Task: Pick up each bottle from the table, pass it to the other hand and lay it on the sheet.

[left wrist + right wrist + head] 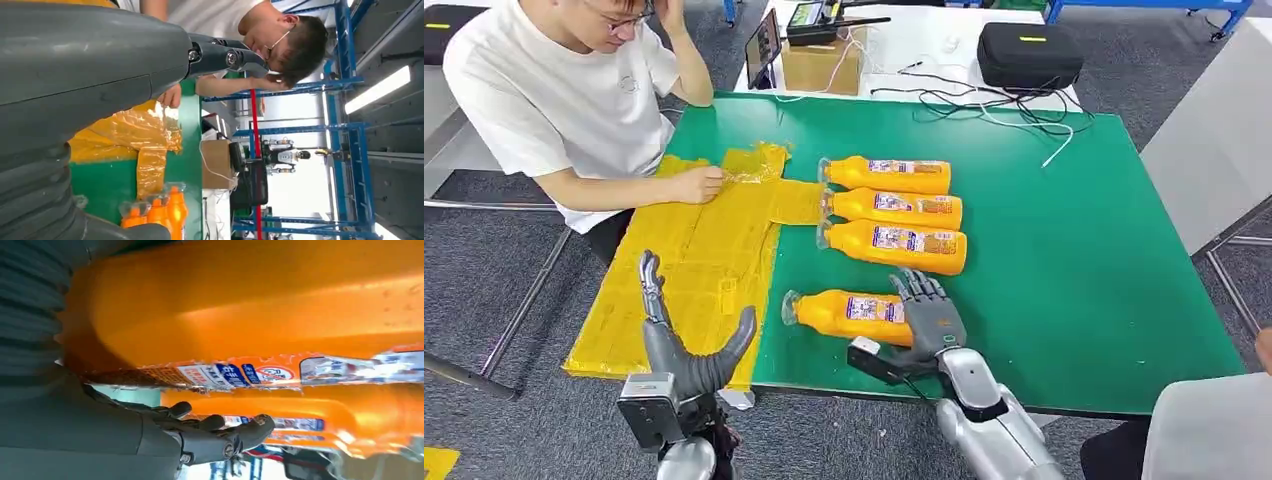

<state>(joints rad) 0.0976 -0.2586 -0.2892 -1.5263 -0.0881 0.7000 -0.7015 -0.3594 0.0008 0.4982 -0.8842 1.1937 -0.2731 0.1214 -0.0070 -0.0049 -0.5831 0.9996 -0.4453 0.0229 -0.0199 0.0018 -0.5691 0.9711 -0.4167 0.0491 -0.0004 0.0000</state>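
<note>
Four orange bottles lie on their sides on the green table (1064, 250). The nearest bottle (854, 315) lies apart from a row of three (894, 208) behind it. My right hand (929, 320) rests over the nearest bottle's base end, fingers stretched out across it and not wrapped round. In the right wrist view that bottle (250, 315) sits right against the palm, with the fingers (215, 435) straight beyond it. The yellow sheet (694, 260) covers the table's left part. My left hand (686, 345) hovers open over the sheet's near edge, fingers spread and holding nothing.
A person in a white shirt sits at the left, one hand (699, 185) on the sheet's far part. Another person's grey clothing (1214, 430) is at the lower right. A cardboard box (822, 65), a black case (1029, 55) and cables lie on the white table behind.
</note>
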